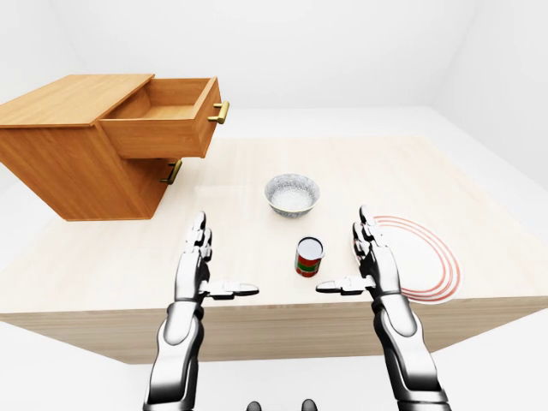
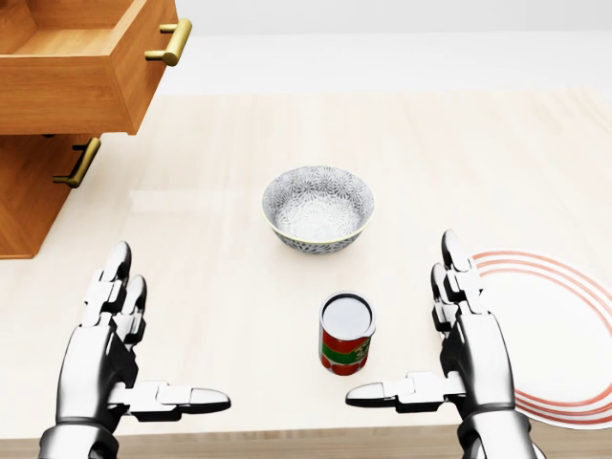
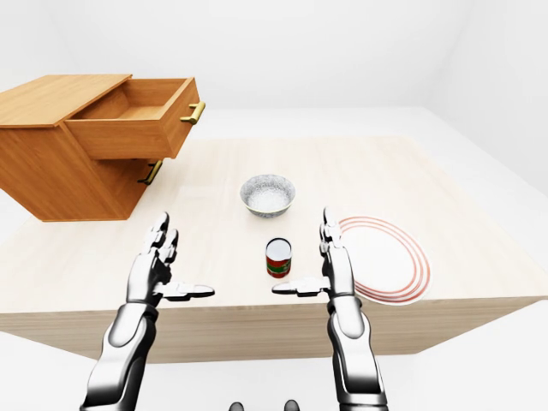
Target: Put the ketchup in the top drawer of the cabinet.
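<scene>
Left robot hand [image 2: 120, 349] and right robot hand [image 2: 459, 344]: fingers spread, holding nothing, hovering over the bench [image 2: 497, 163]. Ketchup can [image 2: 346, 334]: upright between them, nearer the right. Bowl [image 2: 317, 208]: above it. Plate [image 2: 564, 335]: right. Cabinet [image 1: 60, 154]: upper left, top drawer [image 1: 167, 116] open.

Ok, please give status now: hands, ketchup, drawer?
Left hand and right hand open, empty. Ketchup upright on table. Top drawer open. Bowl between.

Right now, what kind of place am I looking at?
Probably a simulated kitchen-style test room: a pale wooden table holds a patterned bowl, a red-rimmed plate and a small wooden cabinet, with blank white walls around.
</scene>
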{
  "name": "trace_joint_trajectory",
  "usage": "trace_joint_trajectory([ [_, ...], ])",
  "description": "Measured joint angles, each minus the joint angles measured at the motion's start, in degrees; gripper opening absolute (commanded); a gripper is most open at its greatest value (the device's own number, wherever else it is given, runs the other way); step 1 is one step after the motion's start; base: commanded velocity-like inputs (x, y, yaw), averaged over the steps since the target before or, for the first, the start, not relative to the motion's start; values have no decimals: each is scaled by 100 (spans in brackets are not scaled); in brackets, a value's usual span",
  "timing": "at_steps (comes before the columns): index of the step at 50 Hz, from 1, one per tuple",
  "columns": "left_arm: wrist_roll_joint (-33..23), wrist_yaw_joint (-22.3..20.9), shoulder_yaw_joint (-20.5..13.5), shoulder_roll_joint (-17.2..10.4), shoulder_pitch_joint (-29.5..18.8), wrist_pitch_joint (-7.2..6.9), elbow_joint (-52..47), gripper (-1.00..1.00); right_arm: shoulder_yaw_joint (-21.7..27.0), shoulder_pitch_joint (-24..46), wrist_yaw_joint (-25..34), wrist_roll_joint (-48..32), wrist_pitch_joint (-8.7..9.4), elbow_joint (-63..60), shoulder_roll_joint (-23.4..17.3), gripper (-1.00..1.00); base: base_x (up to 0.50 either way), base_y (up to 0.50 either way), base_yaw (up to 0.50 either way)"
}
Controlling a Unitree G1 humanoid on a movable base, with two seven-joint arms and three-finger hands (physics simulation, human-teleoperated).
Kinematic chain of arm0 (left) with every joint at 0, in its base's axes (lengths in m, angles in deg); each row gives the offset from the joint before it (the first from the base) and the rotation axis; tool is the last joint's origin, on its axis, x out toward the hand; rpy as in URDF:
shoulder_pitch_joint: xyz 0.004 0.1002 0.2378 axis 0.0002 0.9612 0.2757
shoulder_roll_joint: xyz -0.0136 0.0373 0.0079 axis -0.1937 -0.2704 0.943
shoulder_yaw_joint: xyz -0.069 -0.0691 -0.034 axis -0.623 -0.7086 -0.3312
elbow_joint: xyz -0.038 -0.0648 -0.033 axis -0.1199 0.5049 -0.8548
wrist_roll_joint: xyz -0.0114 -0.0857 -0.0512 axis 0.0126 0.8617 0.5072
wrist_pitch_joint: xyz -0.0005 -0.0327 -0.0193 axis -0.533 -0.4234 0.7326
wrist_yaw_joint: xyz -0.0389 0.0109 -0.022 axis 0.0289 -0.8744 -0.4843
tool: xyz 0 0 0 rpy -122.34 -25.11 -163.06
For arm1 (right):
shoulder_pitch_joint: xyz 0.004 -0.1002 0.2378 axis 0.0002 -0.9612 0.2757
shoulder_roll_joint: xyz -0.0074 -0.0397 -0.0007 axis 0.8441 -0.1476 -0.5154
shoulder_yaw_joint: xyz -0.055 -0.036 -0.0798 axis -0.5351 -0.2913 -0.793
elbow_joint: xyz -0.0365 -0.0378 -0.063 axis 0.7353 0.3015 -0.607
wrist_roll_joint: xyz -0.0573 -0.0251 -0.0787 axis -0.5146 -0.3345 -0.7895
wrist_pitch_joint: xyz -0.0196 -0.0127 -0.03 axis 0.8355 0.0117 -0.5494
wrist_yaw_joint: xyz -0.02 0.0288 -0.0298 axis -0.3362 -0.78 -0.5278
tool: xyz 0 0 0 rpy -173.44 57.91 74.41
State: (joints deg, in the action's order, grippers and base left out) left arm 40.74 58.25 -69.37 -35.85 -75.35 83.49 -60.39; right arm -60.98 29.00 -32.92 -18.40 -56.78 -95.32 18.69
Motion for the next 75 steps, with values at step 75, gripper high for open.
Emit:
trace_joint_trajectory([
  [75,1820,-1295,-1973,329,1258,-130,-5146,100,48,-2324,597,-589,350,-5193,314,100,0,17,0],
])
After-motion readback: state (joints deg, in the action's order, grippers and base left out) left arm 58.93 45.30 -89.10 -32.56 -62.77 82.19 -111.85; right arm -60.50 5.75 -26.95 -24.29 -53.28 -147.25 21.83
